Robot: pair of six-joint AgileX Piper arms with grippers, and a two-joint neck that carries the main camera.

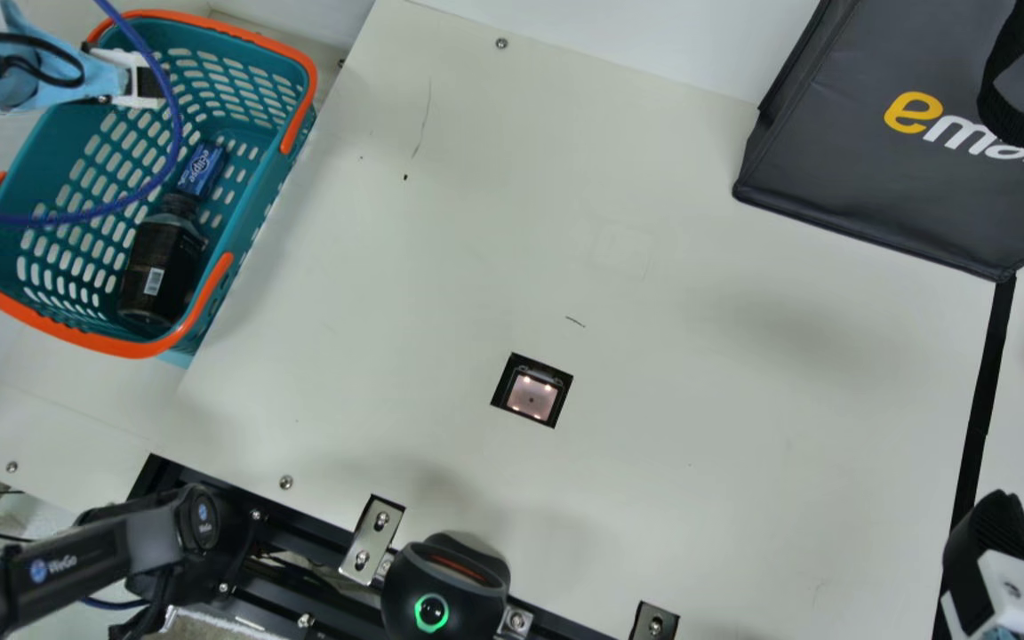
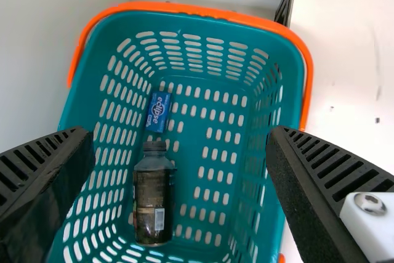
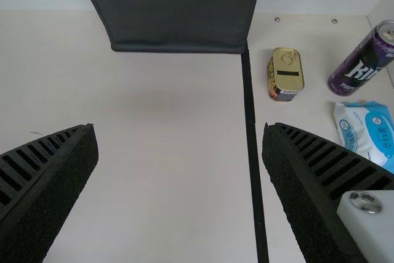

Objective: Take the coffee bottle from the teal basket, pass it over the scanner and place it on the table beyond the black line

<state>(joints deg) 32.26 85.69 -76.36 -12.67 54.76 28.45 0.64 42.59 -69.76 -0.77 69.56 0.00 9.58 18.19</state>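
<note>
The coffee bottle (image 1: 159, 267) lies in the teal basket (image 1: 76, 336), a small blue pack (image 1: 203, 169) near its capped end. Over the basket, the left gripper (image 1: 152, 84) hangs with fingers spread wide, gripping nothing. The right gripper (image 1: 994, 524), near the black line (image 1: 979, 418), is likewise wide apart and empty.
</note>
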